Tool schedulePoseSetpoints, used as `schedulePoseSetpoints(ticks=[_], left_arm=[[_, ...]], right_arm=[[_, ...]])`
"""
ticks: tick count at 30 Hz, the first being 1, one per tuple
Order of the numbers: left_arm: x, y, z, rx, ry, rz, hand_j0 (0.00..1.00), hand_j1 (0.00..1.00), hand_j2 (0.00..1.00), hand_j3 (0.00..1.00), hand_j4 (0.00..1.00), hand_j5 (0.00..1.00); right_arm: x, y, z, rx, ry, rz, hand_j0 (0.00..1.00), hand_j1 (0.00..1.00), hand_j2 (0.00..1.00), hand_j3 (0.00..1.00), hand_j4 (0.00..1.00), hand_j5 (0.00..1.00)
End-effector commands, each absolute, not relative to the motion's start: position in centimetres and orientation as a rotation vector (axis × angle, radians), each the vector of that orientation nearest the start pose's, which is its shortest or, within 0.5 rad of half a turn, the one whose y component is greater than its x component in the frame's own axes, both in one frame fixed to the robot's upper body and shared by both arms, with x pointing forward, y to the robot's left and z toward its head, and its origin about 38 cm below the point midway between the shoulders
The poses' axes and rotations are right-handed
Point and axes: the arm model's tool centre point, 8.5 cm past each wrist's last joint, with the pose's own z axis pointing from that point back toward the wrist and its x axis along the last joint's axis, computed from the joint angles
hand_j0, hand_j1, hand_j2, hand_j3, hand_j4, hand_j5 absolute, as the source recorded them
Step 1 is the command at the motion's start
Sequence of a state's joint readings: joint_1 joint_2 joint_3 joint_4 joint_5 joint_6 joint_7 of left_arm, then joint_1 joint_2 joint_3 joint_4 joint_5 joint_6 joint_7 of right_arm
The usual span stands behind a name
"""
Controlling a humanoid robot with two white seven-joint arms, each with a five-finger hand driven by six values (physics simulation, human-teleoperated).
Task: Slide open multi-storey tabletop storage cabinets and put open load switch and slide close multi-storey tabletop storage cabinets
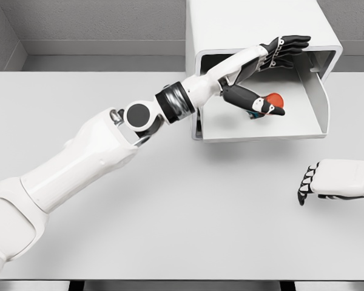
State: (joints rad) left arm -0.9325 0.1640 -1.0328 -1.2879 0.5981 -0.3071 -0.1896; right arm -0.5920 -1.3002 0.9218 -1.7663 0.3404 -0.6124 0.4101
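Our left hand (pixel 278 51) is up at the mouth of the open drawer (pixel 291 124), fingers stretched out long and flat, spread rather than curled, with nothing clasped between them. Just below the palm, thumb side, we can see the load switch (pixel 268 104), a small dark-and-white piece with a red-orange end, lying in the drawer near its middle. Whether the thumb touches it we cannot tell; the thumb covers part of it. The switch lies below and slightly toward us from the fingertips, its long axis running roughly left to right, red end toward the drawer's right wall.

The drawer stands pulled out from the white storage cabinet (pixel 255 24) at the far edge of the table (pixel 170 212). We judge the placing about done, leaving the push to close. For that, the drawer front lies nearer us than the left hand, which must first come out. Our right hand (pixel 327 180) rests on the table, well apart, fingers loosely bent, holding nothing.
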Motion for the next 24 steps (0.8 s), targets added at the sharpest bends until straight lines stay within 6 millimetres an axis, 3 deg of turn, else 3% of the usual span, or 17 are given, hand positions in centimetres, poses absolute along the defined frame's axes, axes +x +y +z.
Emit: schedulePoseSetpoints(ticks=[1, 6, 8, 9, 16, 22, 24], left_arm=[[45.5, -2.0, 26.7, -0.740, -1.934, -0.952, 1.00, 1.00, 1.00, 1.00, 1.00, 1.00], [43.2, -2.0, 28.2, -0.840, -2.034, -0.966, 0.96, 0.96, 0.96, 0.96, 0.96, 0.96], [42.8, -1.6, 28.8, -0.885, -2.103, -0.947, 0.74, 0.74, 0.74, 0.74, 0.74, 0.74], [42.7, -1.6, 28.8, -0.891, -2.117, -0.946, 0.71, 0.71, 0.71, 0.71, 0.71, 0.71], [42.0, -1.1, 28.4, -0.917, -2.137, -0.968, 0.66, 0.66, 0.66, 0.66, 0.66, 0.66], [41.6, 1.5, 25.6, -0.830, -2.151, -1.103, 0.65, 0.65, 0.65, 0.65, 0.65, 0.65], [41.1, 2.3, 25.6, -0.808, -2.160, -1.147, 0.65, 0.65, 0.65, 0.65, 0.65, 0.65]], right_arm=[[32.6, -35.3, 20.1, -0.222, -1.119, 2.360, 0.56, 0.56, 0.56, 0.56, 0.56, 0.56], [33.0, -35.0, 21.0, -0.234, -1.165, 2.334, 0.56, 0.56, 0.56, 0.56, 0.56, 0.56], [33.1, -34.9, 21.1, -0.227, -1.178, 2.323, 0.56, 0.56, 0.56, 0.56, 0.56, 0.56], [33.1, -34.9, 21.1, -0.224, -1.184, 2.317, 0.56, 0.56, 0.56, 0.56, 0.56, 0.56], [34.0, -33.4, 22.1, -0.213, -1.281, 2.281, 0.56, 0.56, 0.56, 0.56, 0.56, 0.56], [34.9, -32.4, 23.3, -0.247, -1.346, 2.276, 0.56, 0.56, 0.56, 0.56, 0.56, 0.56], [35.0, -32.2, 23.2, -0.250, -1.347, 2.282, 0.56, 0.56, 0.56, 0.56, 0.56, 0.56]])
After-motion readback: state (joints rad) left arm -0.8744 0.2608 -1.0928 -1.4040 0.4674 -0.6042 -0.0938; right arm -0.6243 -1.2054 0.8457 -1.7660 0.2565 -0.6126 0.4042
